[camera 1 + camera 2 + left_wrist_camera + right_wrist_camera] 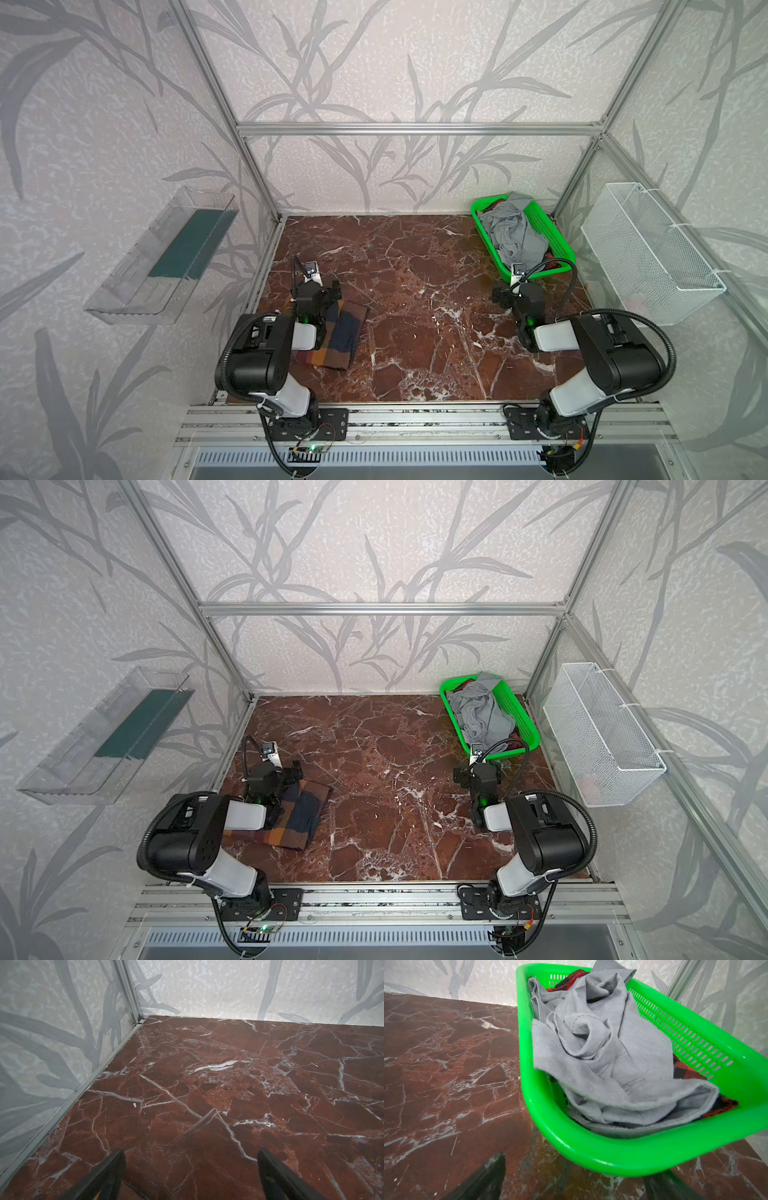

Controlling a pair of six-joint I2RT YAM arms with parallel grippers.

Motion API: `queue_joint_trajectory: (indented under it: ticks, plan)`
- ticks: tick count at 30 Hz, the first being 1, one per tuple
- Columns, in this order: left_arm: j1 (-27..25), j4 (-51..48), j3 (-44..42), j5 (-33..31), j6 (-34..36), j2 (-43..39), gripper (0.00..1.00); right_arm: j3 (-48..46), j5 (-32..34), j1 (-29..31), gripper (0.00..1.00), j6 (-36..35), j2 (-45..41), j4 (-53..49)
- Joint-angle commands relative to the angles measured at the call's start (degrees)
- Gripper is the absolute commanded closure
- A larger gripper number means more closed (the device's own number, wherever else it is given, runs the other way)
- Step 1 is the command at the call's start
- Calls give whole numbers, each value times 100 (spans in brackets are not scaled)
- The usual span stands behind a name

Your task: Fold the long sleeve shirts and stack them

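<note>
The checked long sleeve shirt (338,336) (301,812), in orange, brown and navy, lies folded on the marble table at the front left, partly under my left arm. The grey long sleeve shirt (513,232) (482,717) (602,1053) sits crumpled in a green basket (557,237) (612,1157) at the back right. My left gripper (322,289) (191,1153) is open over bare marble, just beyond the checked shirt's far end. My right gripper (513,289) (575,1178) is open and empty, right in front of the basket's near rim.
A red and black checked cloth (683,1070) lies under the grey shirt in the basket. A clear plastic bin (166,253) hangs on the left wall and a white wire basket (648,253) on the right wall. Aluminium frame rails border the table.
</note>
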Motion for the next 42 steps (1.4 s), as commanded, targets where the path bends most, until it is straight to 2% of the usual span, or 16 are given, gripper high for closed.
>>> queue_joint_trajectory:
  ticks: [1, 30, 31, 32, 33, 34, 37, 39, 41, 42]
  plan:
    - [25, -3, 100, 80, 44, -57, 1, 44, -26, -13, 1, -74, 14, 388]
    - [12, -11, 109, 67, 46, -61, 1, 42, -26, -9, 1, -83, 12, 388]
    - [13, -14, 109, 64, 47, -61, 1, 15, 19, 21, 1, -115, -6, 447]
    - [13, 3, 102, 4, 46, -65, 1, 12, 516, 184, 1, -143, -158, 348]
    - [4, -33, 115, -236, -25, -127, 1, 24, 567, 279, 1, -180, -257, 141]
    - [-2, -285, 130, -557, -131, -363, 1, -38, 522, 289, 1, -204, -309, 217]
    - [-3, -1810, 677, -1167, -373, -1037, 1, -431, 426, 333, 1, -426, -52, 1402]
    - [5, -2663, 1185, -1421, -658, -1290, 1, -426, 500, 352, 1, -365, -138, 1224]
    - [5, -3018, 1555, -1013, -642, -1597, 1, -268, 606, 339, 1, -372, -259, 879]
    - [5, -3147, 1681, -809, -668, -1736, 1, -166, 893, 447, 1, -425, -546, 431]
